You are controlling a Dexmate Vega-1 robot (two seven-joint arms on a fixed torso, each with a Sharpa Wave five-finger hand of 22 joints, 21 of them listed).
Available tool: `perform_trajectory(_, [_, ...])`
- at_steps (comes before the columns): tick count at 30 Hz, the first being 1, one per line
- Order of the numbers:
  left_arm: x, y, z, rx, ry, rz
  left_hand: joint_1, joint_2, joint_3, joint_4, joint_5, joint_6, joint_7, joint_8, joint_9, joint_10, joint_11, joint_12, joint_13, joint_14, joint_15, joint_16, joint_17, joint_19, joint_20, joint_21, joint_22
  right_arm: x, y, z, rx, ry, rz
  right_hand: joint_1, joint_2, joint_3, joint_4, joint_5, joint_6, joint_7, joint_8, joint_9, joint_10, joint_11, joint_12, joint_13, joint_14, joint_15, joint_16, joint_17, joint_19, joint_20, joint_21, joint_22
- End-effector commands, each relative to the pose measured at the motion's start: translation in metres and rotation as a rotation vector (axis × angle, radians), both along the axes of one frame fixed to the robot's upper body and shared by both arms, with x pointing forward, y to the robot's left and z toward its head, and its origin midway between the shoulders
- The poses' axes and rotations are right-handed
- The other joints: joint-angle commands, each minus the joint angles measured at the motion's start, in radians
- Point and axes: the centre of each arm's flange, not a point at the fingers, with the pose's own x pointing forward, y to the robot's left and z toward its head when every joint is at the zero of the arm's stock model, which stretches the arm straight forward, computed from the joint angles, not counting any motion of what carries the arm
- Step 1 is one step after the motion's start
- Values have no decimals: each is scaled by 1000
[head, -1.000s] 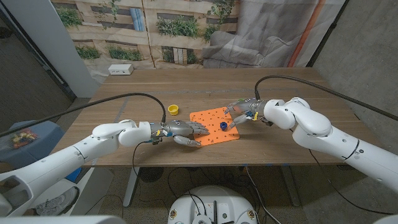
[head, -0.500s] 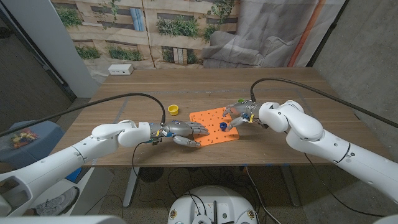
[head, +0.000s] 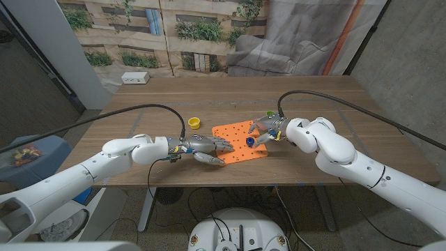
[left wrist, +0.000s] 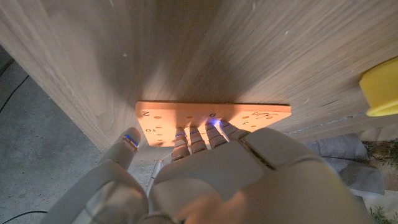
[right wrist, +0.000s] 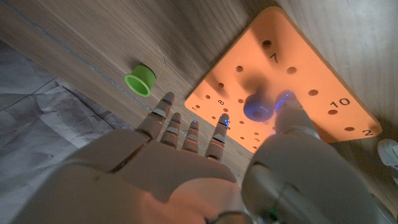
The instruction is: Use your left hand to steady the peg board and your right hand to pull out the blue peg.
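Note:
The orange peg board lies on the table's near middle, with the blue peg standing in it. My left hand reaches in from the board's left. Its outstretched fingertips rest on the edge of the board. My right hand hovers over the board's right side with fingers spread. In the right wrist view its thumb tip sits right beside the blue peg, and the other fingers stay apart from the peg above the board.
A yellow cap stands on the table just left of the board and shows again as a yellow cap in the left wrist view. A green cap sits beyond the board by my right hand. A white box lies at the far left edge.
My right arm has shifted a little, keeping the hand nearly in place over the board and the blue peg. The left hand and the board have not moved.

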Motion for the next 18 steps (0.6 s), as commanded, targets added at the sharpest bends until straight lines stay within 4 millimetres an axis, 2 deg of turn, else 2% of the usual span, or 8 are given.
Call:
perform_trajectory(1, [-2, 0, -1, 2, 9, 1, 12, 88, 3, -7, -3, 12, 2, 6, 5, 12, -1, 8, 6, 5, -91, 7, 4, 7, -172, 7, 2, 1, 7, -7, 0, -37, -6, 20, -3, 12, 0, -6, 28, -1, 17, 4, 22, -4, 7, 4, 15, -1, 9, 3, 16, -4, 6, 4])
perform_trajectory(13, [-2, 0, -2, 1, 13, 4, 14, 89, 3, -9, -4, 16, 4, 6, 5, 18, 1, 9, 6, 9, -91, 8, 5, 11, -172, 7, 2, 1, 9, -10, 51, -77, 10, 95, -1, 24, 0, -25, 149, -4, 83, 18, 67, -22, 13, 5, 63, -29, 26, 7, 66, -17, 5, 4])
perform_trajectory(18, [-1, 1, -2, 1, 15, 2, 15, 89, 3, -9, -4, 18, 4, 6, 5, 20, 2, 9, 6, 11, -92, 8, 5, 12, -172, 7, 2, 2, 9, -11, 72, -80, 21, 117, -1, 27, 0, -30, 182, -5, 100, 22, 78, -25, 14, 5, 73, -36, 29, 8, 80, -21, 5, 3])
